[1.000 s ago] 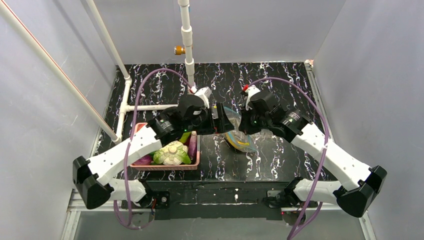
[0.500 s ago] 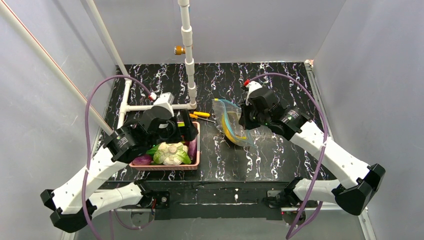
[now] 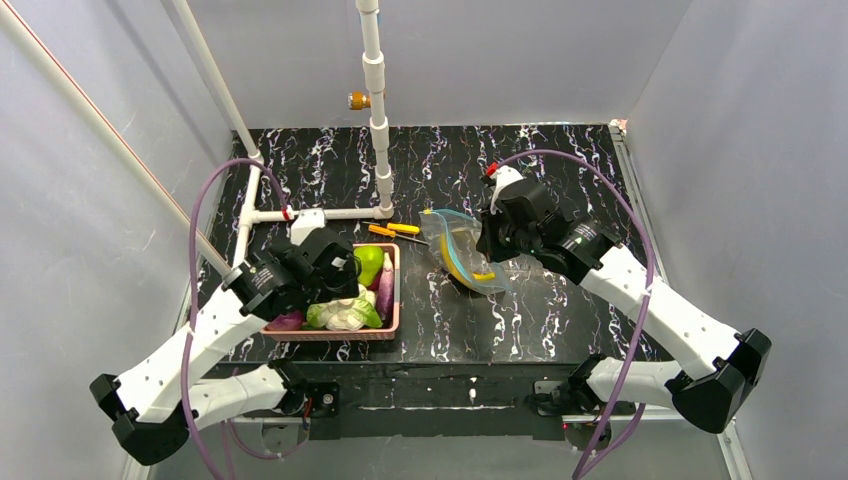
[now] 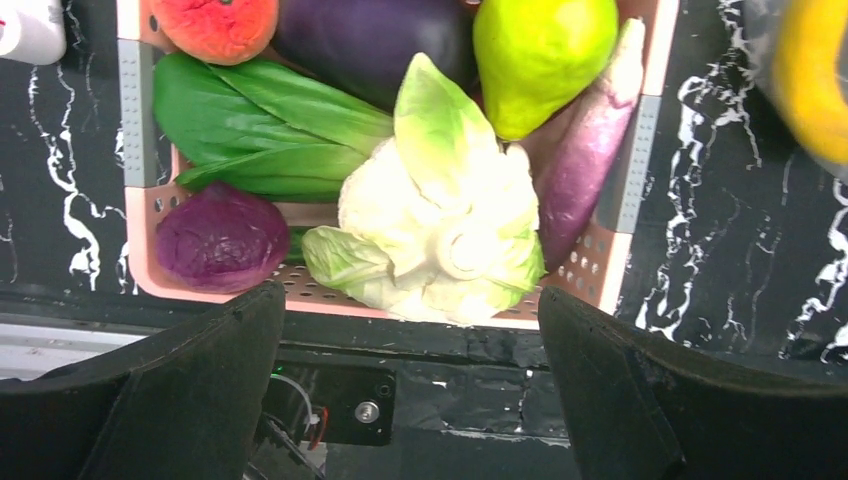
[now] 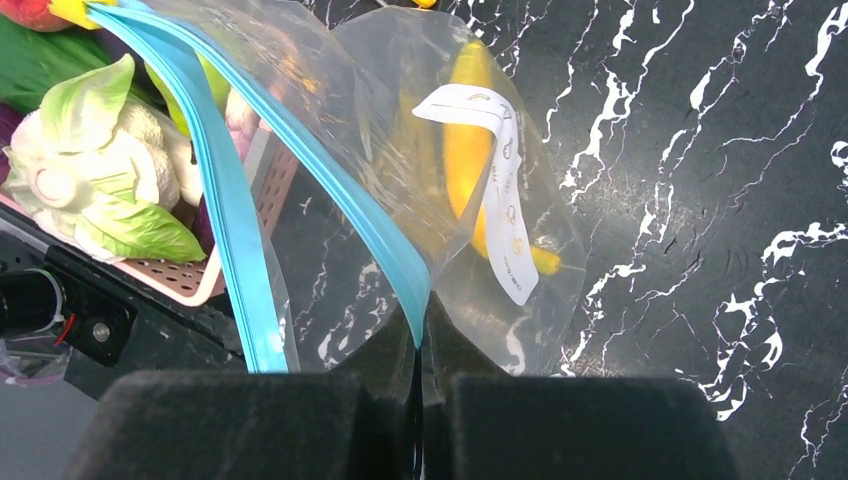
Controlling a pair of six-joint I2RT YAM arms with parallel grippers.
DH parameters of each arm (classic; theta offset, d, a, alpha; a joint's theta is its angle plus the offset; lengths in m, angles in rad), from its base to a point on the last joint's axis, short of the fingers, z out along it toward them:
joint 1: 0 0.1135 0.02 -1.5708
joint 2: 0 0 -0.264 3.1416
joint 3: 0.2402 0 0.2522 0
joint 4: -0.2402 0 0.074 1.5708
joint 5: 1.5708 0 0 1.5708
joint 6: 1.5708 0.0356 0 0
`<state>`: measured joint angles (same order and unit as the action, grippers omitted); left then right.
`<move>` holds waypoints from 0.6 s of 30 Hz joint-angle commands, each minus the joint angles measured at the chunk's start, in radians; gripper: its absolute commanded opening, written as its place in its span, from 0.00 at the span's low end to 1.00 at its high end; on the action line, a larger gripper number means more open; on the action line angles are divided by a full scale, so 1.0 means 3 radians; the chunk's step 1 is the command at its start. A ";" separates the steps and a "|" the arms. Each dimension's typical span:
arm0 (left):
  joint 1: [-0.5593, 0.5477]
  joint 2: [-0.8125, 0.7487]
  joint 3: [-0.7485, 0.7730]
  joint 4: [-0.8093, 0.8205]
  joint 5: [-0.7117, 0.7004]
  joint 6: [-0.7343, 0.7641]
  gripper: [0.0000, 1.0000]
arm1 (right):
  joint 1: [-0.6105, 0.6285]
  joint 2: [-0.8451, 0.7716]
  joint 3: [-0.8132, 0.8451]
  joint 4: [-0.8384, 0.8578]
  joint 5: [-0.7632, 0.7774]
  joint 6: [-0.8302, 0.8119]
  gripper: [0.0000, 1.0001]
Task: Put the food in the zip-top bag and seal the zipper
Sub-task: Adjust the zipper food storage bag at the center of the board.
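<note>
We see a black surface (image 3: 460, 320) veined with white marbling. The basket (image 4: 610, 265) is pink; in the left wrist view its pear (image 4: 540, 55) at one o'clock is yellow-green, the leafy head (image 4: 440, 220) at centre white with pale green leaves, the oblong piece (image 4: 585, 170) at three o'clock dark red-purple. The bag (image 5: 330, 60) is clear, its zipper (image 5: 225, 200) teal-blue, the long piece (image 5: 462, 150) inside yellow

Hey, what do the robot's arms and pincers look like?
Both the left arm and right arm have white shell links joined by black joint housings. Each carries a looping purple cable with a red band near the wrist. The left pincer and right pincer have blocky matte-black fingers.
</note>
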<state>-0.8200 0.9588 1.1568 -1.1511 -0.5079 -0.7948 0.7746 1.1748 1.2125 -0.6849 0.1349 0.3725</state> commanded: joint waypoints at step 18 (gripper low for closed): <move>0.0957 -0.0117 -0.0499 -0.0281 -0.0374 -0.1140 0.98 | 0.0005 -0.0210 -0.0066 0.0083 -0.0016 -0.0096 0.01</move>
<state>-0.6025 0.9424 1.0203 -1.2312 -0.6151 -1.0813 0.7746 1.1492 1.1946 -0.6819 0.1280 0.3603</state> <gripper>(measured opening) 0.981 0.022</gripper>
